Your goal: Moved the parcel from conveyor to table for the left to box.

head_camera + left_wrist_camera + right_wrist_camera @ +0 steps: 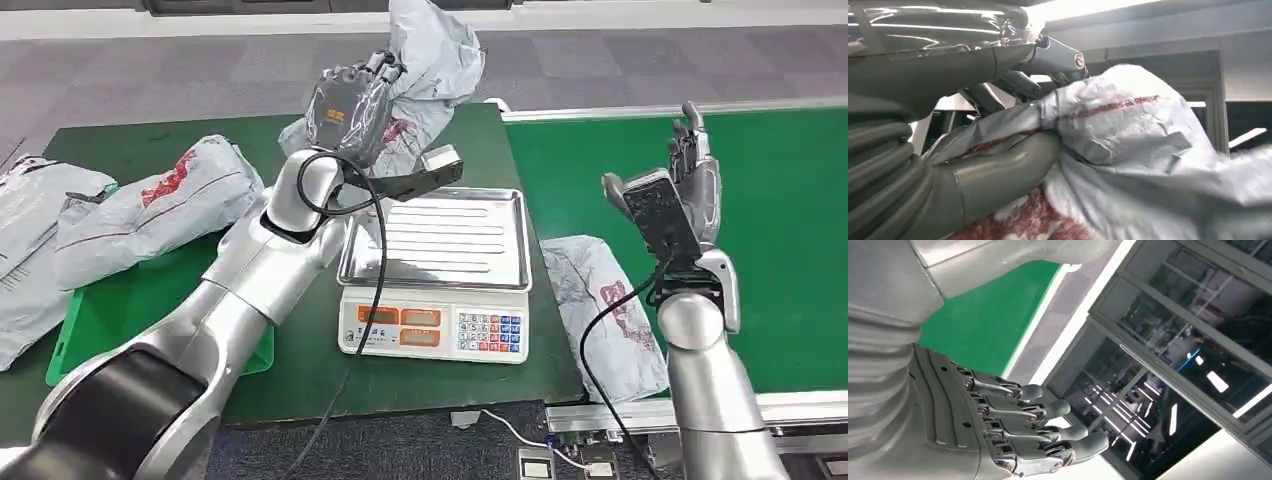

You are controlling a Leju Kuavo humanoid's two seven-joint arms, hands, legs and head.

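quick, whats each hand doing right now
Left hand: holding a grey parcel, raised above the scale.
Right hand: open, holding nothing, fingers extended, raised over the green conveyor.

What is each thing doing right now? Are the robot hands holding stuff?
Left robot hand: raised, gripping a grey parcel.
Held parcel: lifted above the table, crumpled.
Right robot hand: raised over the conveyor, fingers apart, holding nothing.
Scale: tray bare, display dark.
Parcel by the scale: lying flat at the conveyor's edge.
Parcels on the left: lying in a pile.
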